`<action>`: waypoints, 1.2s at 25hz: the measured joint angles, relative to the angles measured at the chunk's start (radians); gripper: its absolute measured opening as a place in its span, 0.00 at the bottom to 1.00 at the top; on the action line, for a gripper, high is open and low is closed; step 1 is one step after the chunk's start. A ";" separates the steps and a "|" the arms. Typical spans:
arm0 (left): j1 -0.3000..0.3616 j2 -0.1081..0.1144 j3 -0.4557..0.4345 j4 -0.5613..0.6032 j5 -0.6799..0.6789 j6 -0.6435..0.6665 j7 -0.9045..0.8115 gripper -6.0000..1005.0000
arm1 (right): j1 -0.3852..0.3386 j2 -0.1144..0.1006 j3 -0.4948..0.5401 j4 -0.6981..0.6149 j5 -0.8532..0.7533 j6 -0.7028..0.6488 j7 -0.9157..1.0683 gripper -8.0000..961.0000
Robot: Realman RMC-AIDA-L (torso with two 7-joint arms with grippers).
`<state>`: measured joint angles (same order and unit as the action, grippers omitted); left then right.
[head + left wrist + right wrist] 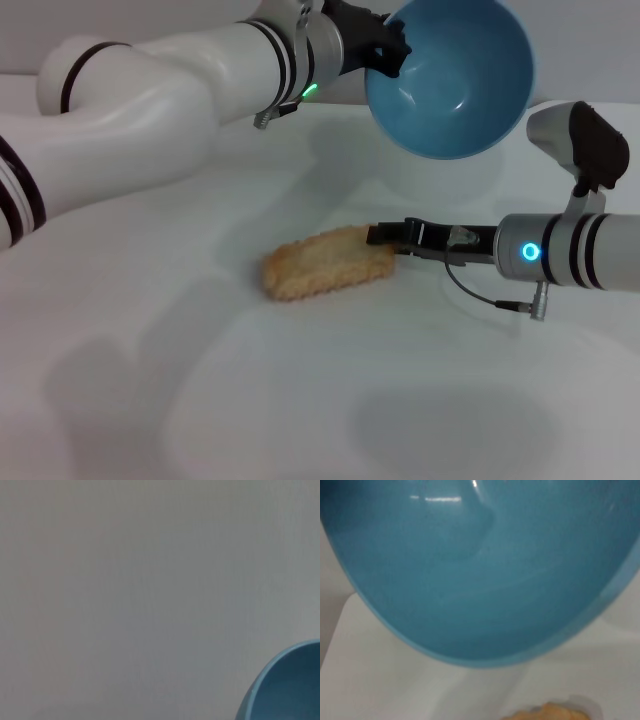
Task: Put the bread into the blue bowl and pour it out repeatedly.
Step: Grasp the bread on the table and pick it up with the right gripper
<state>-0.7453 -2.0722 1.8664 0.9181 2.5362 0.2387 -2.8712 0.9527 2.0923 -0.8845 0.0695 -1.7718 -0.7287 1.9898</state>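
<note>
The blue bowl (pixel 452 80) hangs in the air at the back, tipped on its side with its empty inside facing me. My left gripper (pixel 388 52) is shut on its rim on the left side. Below it, the bread (pixel 328 263) lies flat on the white table, plain golden-tan side up. My right gripper (pixel 384 236) reaches in low from the right and sits against the loaf's right end. The right wrist view is filled by the blue bowl (pixel 470 570), with a bit of the bread (pixel 550 713) under it. A slice of the bowl (pixel 290 685) shows in the left wrist view.
The white table (pixel 200 380) spreads around the loaf. My left arm (pixel 150 90) crosses the back left, and the right arm's body (pixel 580 250) lies along the right edge.
</note>
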 joint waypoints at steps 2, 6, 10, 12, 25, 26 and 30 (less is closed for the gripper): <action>0.003 0.000 0.000 0.000 -0.002 -0.001 -0.001 0.00 | -0.003 0.000 -0.001 0.008 -0.001 0.000 0.003 0.53; 0.009 0.001 0.000 0.002 -0.002 -0.001 -0.002 0.00 | -0.013 0.000 -0.001 0.010 -0.009 -0.004 0.006 0.53; 0.009 0.001 0.002 0.002 -0.002 -0.002 -0.004 0.00 | -0.017 0.000 -0.001 0.010 -0.018 -0.005 0.008 0.53; 0.009 0.001 0.002 0.002 -0.002 -0.009 -0.004 0.01 | -0.017 0.000 -0.001 0.006 -0.018 -0.004 0.006 0.53; 0.017 0.002 0.000 0.002 -0.002 -0.024 -0.005 0.01 | -0.006 0.000 0.003 -0.020 -0.018 -0.001 -0.025 0.41; 0.018 0.002 0.000 0.002 -0.002 -0.024 -0.005 0.01 | -0.004 0.000 0.000 -0.021 -0.018 -0.002 -0.025 0.37; 0.020 0.003 -0.001 0.002 -0.002 -0.024 -0.005 0.01 | -0.004 0.000 -0.004 -0.021 -0.020 -0.007 -0.025 0.23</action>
<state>-0.7255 -2.0693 1.8652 0.9196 2.5342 0.2146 -2.8763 0.9490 2.0924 -0.8882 0.0481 -1.7914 -0.7352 1.9649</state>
